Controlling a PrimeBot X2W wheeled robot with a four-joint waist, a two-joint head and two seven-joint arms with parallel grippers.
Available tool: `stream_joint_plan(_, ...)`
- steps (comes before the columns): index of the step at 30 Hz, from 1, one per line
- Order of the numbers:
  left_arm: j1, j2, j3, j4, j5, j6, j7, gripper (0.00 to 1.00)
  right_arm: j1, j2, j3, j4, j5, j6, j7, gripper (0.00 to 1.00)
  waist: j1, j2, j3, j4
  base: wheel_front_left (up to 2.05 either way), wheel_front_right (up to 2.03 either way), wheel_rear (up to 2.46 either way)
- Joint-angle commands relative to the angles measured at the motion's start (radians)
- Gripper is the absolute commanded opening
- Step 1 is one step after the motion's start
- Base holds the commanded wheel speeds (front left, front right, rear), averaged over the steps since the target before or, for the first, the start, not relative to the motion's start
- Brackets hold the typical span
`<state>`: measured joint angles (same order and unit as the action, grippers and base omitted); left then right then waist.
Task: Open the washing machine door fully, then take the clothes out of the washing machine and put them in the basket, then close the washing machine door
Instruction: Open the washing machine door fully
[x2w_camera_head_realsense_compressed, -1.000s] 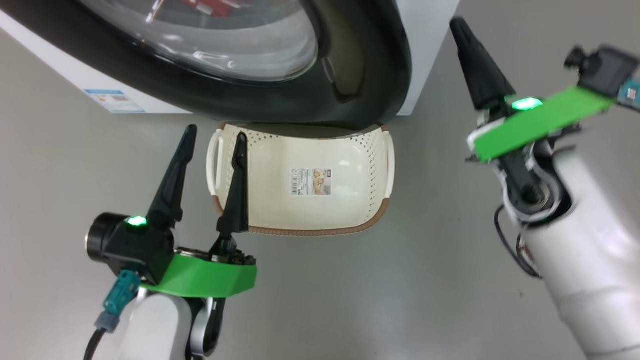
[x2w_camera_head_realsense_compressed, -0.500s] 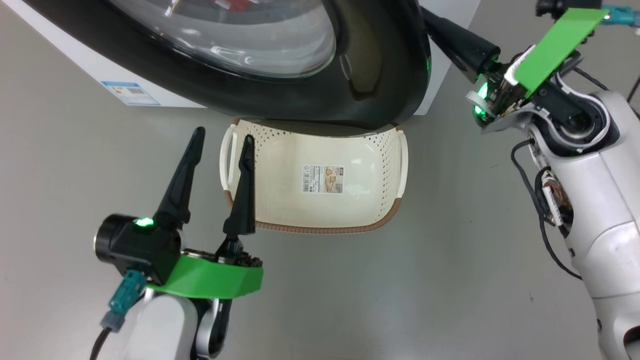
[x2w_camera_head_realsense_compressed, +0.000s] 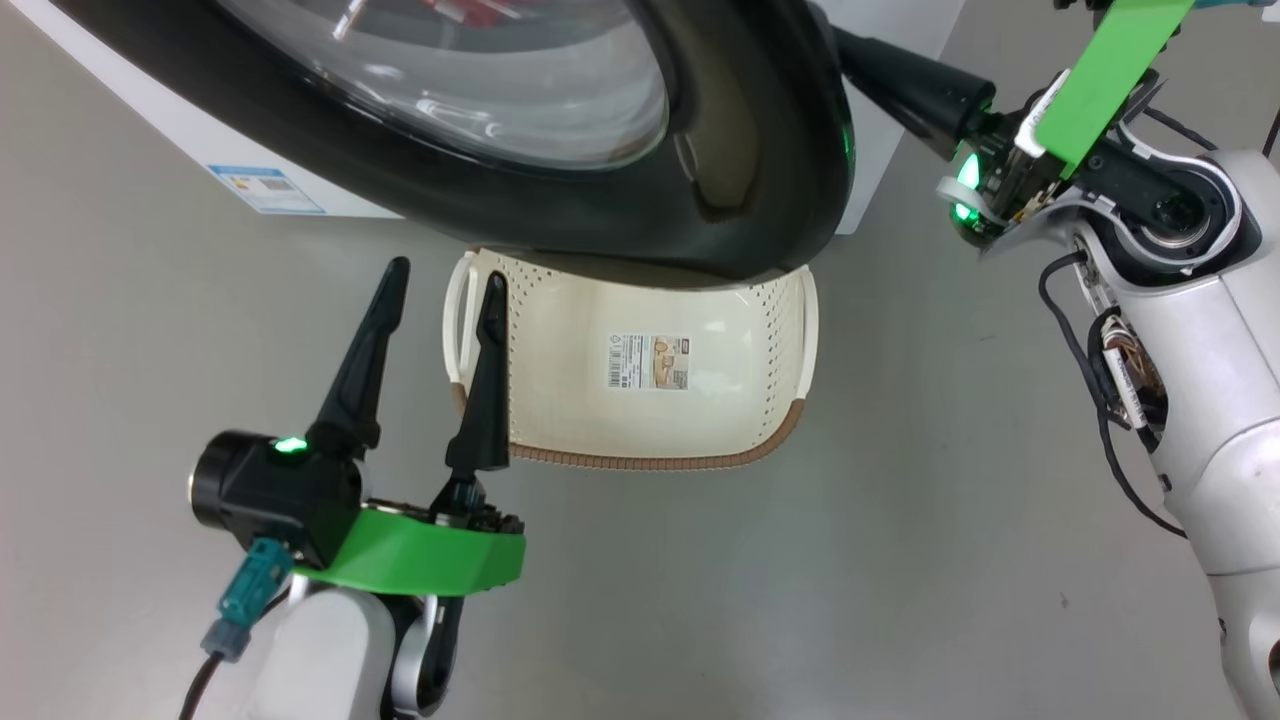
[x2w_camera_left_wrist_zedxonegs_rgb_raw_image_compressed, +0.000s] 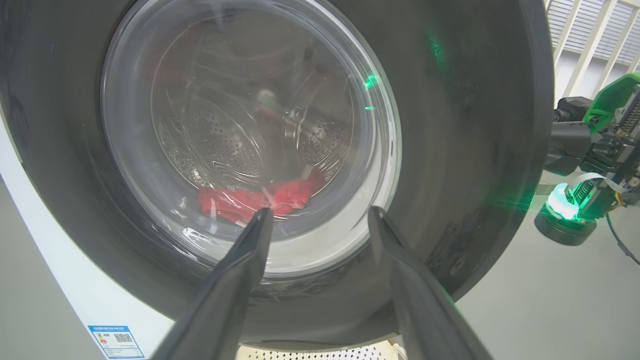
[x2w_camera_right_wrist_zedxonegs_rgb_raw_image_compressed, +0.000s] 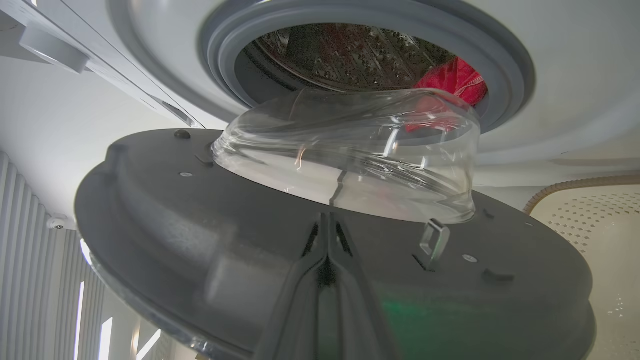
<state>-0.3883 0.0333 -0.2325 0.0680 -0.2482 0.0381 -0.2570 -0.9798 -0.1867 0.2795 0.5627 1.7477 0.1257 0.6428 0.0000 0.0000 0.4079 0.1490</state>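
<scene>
Right jaws shut, tips at inner face of the big round glossy black-rimmed glass door (x2w_camera_right_wrist_zedxonegs_rgb_raw_image_compressed: 200, 240). Left jaws wide, empty. Door looks rigid and slick: I'd push the rim, not the glass.

White forearms (x2w_camera_head_realsense_compressed: 1215, 400) with green brackets (x2w_camera_head_realsense_compressed: 420, 560), a teal plug (x2w_camera_head_realsense_compressed: 245, 590) and green lights (x2w_camera_head_realsense_compressed: 290, 444) end in black, long-fingered hands (x2w_camera_head_realsense_compressed: 447, 270).

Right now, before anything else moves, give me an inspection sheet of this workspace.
Surface: grey floor, smooth.
Job's things: washing machine door partly open above the basket; red clothes inside the washing machine; basket shows only its sticker.
Clutter: nothing seen.
Grippers: left gripper open, holding nothing; right gripper fingers shut, behind the door at its inner face.
Cables: black cable looped at the right arm; teal plug under the left gripper.
Surroundings: pale slatted wall.
</scene>
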Motion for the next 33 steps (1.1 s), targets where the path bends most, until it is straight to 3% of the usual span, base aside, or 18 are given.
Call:
stream_joint_plan(1, -0.002, 0.017, 0.031, -0.019, -0.004, 0.011, -0.005, 1.00, 0.012, 0.019, 0.020, -0.038, -0.009, 0.005, 0.010, 0.00, 0.0000, 0.0000, -0.007, 0.003, 0.00, 0.00, 0.00)
stream_joint_plan(15, 0.040, 0.017, 0.049, -0.002, -0.004, 0.018, -0.005, 1.00, 0.118, 0.030, 0.078, -0.086, -0.022, 0.005, 0.023, 0.00, 0.0000, 0.0000, -0.089, 0.033, 0.00, 0.00, 0.00)
stream_joint_plan(33, 0.101, 0.017, 0.046, 0.036, -0.038, 0.043, -0.005, 1.00, 0.247, 0.043, 0.128, -0.120, -0.026, 0.005, 0.025, 0.00, 0.0000, 0.0000, -0.213, 0.123, 0.00, 0.00, 0.00)
